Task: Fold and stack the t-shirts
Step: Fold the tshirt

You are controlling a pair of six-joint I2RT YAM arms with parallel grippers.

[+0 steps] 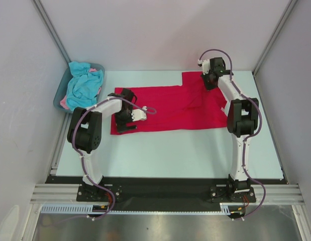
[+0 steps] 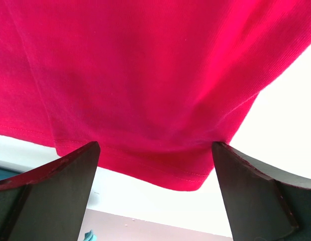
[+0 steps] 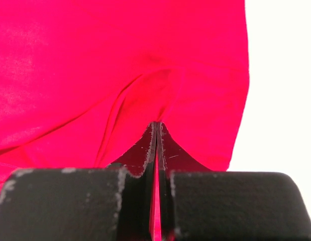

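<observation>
A crimson red t-shirt (image 1: 170, 108) lies spread flat across the middle of the table. My left gripper (image 1: 126, 122) stands open over the shirt's left end. In the left wrist view its two dark fingers (image 2: 60, 186) straddle a hemmed corner of the red t-shirt (image 2: 160, 90) without closing on it. My right gripper (image 1: 210, 80) is at the shirt's far right corner. In the right wrist view that gripper (image 3: 156, 126) is shut, with a thin fold of the red t-shirt (image 3: 145, 60) pinched between its pads. Turquoise-blue t-shirts (image 1: 84, 84) with a bit of pink sit crumpled in the tub.
A grey-blue plastic tub (image 1: 61, 95) stands at the table's far left, against the left wall. Frame posts and walls close in the left, right and back sides. Bare pale table (image 1: 170, 155) runs between the red shirt and the arm bases.
</observation>
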